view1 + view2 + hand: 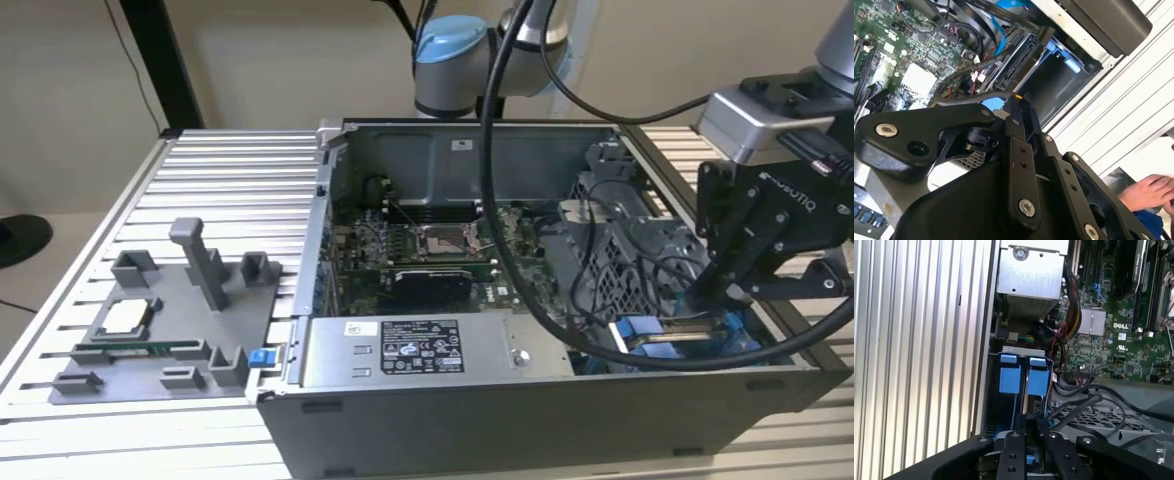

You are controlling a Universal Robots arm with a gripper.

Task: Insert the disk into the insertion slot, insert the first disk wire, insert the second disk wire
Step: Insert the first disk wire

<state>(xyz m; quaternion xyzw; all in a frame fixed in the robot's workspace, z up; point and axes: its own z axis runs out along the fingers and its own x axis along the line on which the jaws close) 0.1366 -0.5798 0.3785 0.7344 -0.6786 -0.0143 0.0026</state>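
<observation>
Ribbed aluminium slats form the silver work table [227, 180]. On it stands the open dark grey steel computer case [534, 420]. The exterior view alone takes in the whole layout. A flat grey plastic fixture plate [147, 340] with upright pegs lies just beside the case, on the exterior view's left. A grey labelled power-supply box [414, 350] sits along the case's near wall, with the green motherboard [427, 250] behind it. The perforated grey metal drive cage [641, 240] fills the end on the exterior view's right.

The black robot gripper [705, 298] hangs low inside the case over that cage. None of the views settles whether its jaws are apart or clamped on anything.

Directly under the gripper lies the flat silver-grey disk in its bright blue carrier frame [674, 340], down in the cage. How far it is seated cannot be told.

The first wrist view adds what the exterior view hides: the narrow insertion slot [1013, 390] has two blue plastic tabs side by side at its mouth. The gripper [1032, 427] is lined up just beside them. Loose black cables [1089, 405] trail across the cage top close by.

In the second wrist view, a black cable runs to the gripper's fingertips, and a person's hand [1149, 192] lies beyond the case, past the table slats.
</observation>
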